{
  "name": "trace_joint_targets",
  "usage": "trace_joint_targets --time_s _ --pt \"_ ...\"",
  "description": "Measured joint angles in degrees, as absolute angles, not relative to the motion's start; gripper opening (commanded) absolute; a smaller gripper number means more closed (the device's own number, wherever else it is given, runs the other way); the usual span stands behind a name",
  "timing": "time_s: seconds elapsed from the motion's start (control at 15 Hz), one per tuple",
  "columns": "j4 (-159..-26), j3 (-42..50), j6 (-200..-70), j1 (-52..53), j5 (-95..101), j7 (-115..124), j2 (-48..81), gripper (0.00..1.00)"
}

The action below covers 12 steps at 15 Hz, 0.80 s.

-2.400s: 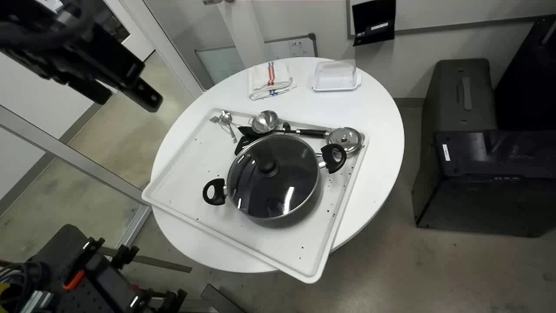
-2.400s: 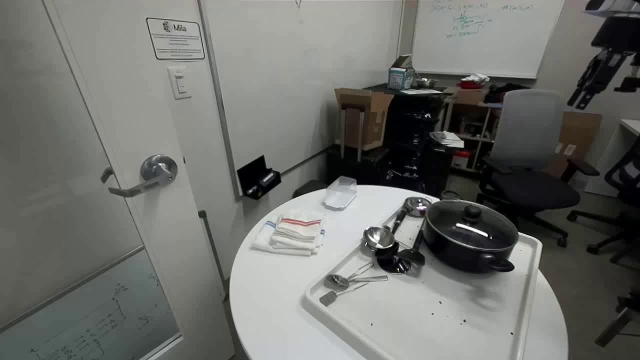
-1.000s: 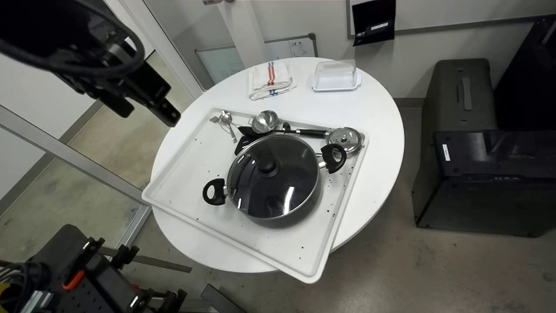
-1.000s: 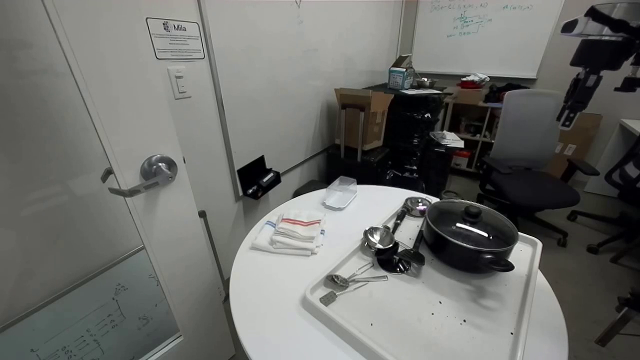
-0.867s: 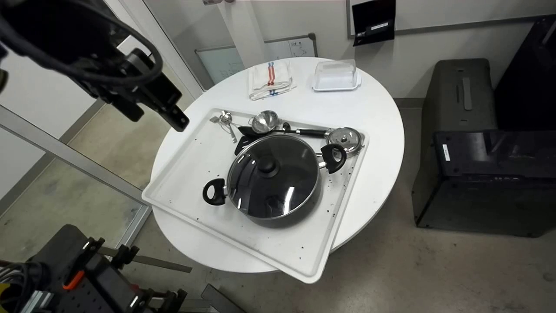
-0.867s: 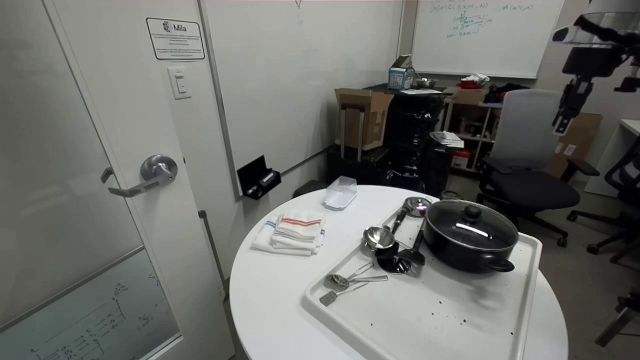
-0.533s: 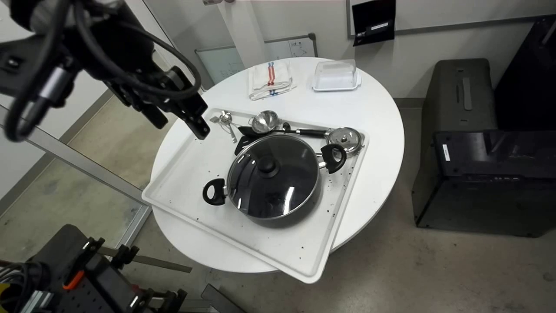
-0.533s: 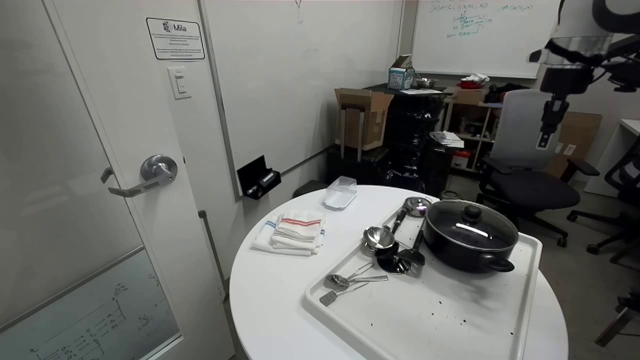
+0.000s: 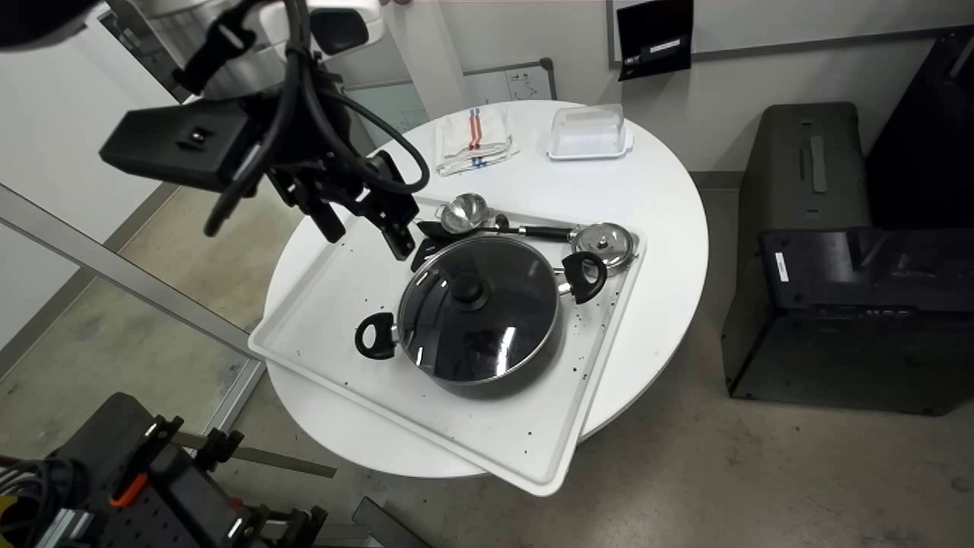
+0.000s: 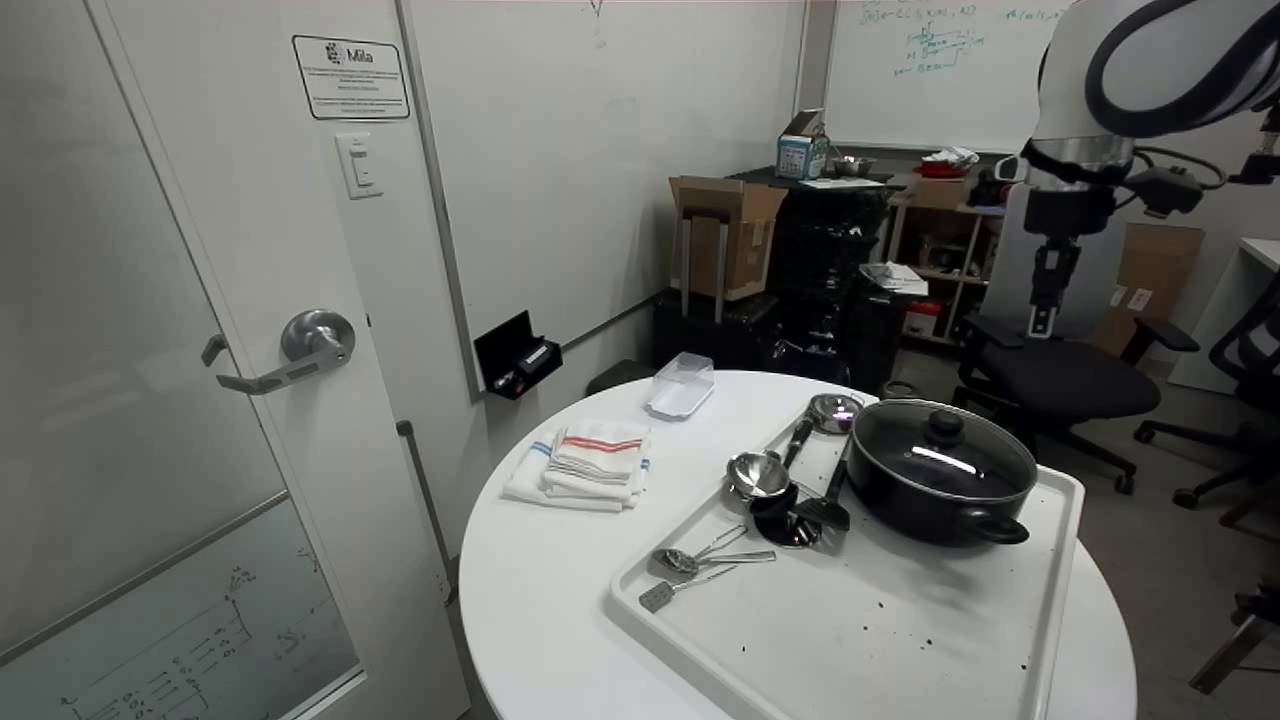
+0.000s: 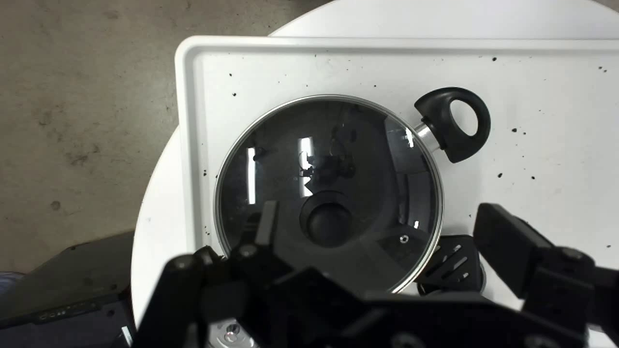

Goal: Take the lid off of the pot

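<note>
While the lid (image 9: 487, 327) sits flat on top of the pot (image 10: 915, 518), the claw (image 9: 365, 236) hangs up in the air, with its two fingers (image 11: 498, 244) wide apart and nothing held. In an exterior view, it is up and left of the lid, apart from it. In the wrist view, the lid is big and round in the middle of the frame; one finger shows over its lower left part, and the other is on the lower right. The lid is dark glass with a black knob (image 9: 466, 288). The pot is black, with a black handle (image 9: 386, 336) on each side. It stands on a white tray (image 9: 327, 327), and the tray lies on a round white bench (image 9: 662, 228).

In an exterior view, the arm (image 10: 1068, 90) is at the upper right, and the pot is on the right of the frame. Left of the pot are a black turner (image 10: 825, 513) and a shiny cup (image 10: 760, 475). Lower down, near the tray's left corner, lie some small metal tools (image 10: 676, 561). On the bench, left of the tray, is a pile of folded, striped cloths (image 10: 597, 465), and up and right of them sits a clear box (image 10: 682, 390).
</note>
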<state>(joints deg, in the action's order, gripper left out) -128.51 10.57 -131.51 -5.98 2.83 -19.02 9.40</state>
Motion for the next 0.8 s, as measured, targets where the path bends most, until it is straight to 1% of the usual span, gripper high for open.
trace_joint_targets --time_s 0.4,0.8 --pt "-123.3 9.6 -132.2 -6.2 2.9 -16.3 17.7 1.00" --pt "-118.9 8.9 -136.5 -7.1 2.9 -14.4 25.3 1.00"
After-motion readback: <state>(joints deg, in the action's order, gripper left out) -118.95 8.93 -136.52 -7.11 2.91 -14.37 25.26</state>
